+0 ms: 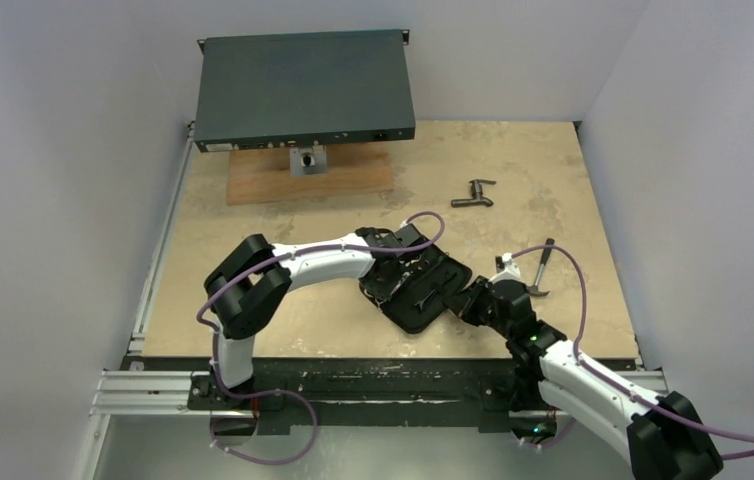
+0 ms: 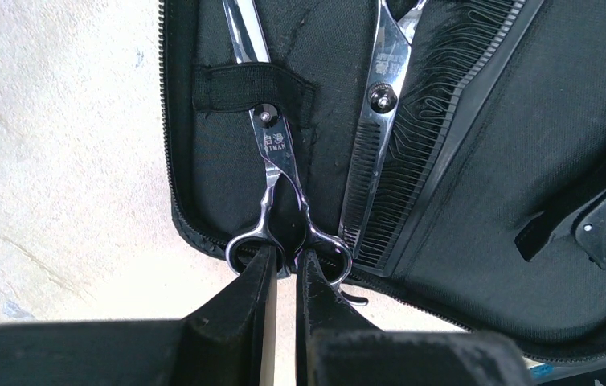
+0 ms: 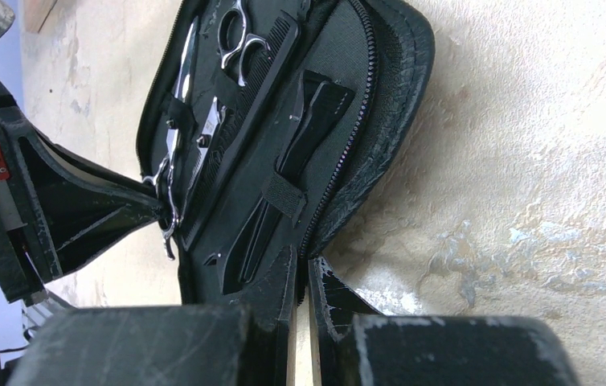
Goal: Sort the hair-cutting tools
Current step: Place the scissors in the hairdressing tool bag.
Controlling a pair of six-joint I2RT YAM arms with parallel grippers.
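Scissors point(image 2: 280, 173) lie in the open case point(image 2: 485, 201), blades tucked under the strap point(image 2: 235, 84), finger rings at the near rim. My left gripper point(image 2: 284, 261) is pinched almost together on those rings, the one part clear of the strap, so I judge a straight slide along the blade line is the only clean way in or out. Just beside them sit the shears point(image 2: 380, 112) and the comb point(image 2: 436, 137); the clip point(image 2: 605, 221) lies well apart on the other half. My right gripper point(image 3: 300, 269) is clamped on the case's rim, pinning it to the table point(image 3: 525, 121) so it won't drag along.
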